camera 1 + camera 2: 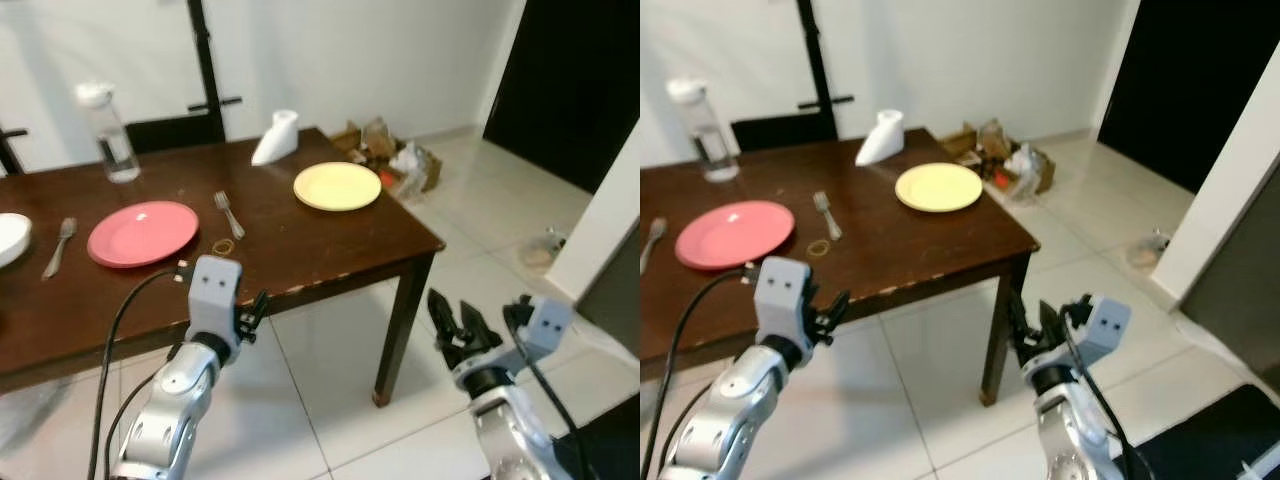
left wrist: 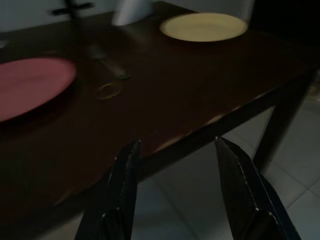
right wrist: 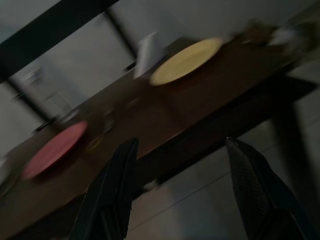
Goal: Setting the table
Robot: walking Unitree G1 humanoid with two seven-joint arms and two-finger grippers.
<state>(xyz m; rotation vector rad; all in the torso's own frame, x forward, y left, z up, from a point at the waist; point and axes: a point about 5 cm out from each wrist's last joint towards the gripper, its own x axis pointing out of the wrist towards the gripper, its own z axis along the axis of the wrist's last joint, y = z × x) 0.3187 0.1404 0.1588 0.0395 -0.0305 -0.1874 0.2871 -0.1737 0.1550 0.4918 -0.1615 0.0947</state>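
pink plate (image 1: 142,233) with fork (image 1: 229,214) laid, centre-left; yellow plate (image 1: 337,186) lacks cutlery. left gripper (image 2: 175,165), right gripper (image 3: 182,170) both spread, empty, low in frame.

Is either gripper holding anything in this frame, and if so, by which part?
Nothing is held. The left gripper and right gripper are both open and empty, short of the table.

A home dining room: dark wooden table (image 1: 330,250) with plates, tiled floor (image 1: 480,280).
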